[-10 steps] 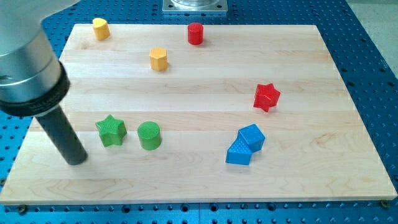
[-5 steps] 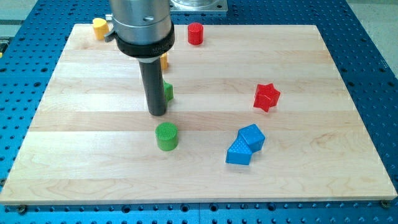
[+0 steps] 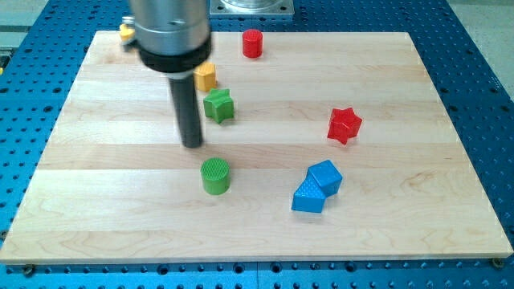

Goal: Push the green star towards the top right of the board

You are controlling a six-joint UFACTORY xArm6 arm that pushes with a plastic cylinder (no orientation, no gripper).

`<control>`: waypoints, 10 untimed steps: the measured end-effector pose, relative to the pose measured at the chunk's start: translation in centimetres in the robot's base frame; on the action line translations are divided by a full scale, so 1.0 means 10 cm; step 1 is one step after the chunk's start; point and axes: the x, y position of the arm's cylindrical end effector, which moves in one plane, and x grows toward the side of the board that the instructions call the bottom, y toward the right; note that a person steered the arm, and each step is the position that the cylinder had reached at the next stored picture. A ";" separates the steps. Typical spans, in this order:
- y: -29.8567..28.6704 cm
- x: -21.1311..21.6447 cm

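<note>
The green star (image 3: 218, 105) lies on the wooden board (image 3: 120, 225) left of centre, in its upper half. It sits just below and right of a yellow block (image 3: 206, 77), close to it or touching. My tip (image 3: 192, 144) rests on the board below and left of the star, a short gap away, not touching it. The rod and its grey housing rise toward the view's top and hide part of the board's upper left.
A green cylinder (image 3: 215, 175) stands below my tip, slightly to the right. A red cylinder (image 3: 253, 42) is near the top edge. A red star (image 3: 344, 124) is at the right. Two blue blocks (image 3: 316, 187) touch at lower right. A yellow block (image 3: 127, 31) peeks out at top left.
The green star has been pushed up and right from the lower left to beside the yellow block. The green cylinder shifted slightly right. My tip has now drawn back left of the star.
</note>
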 end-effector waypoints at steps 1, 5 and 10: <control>0.53 -0.28; 0.26 -0.20; 1.96 -1.74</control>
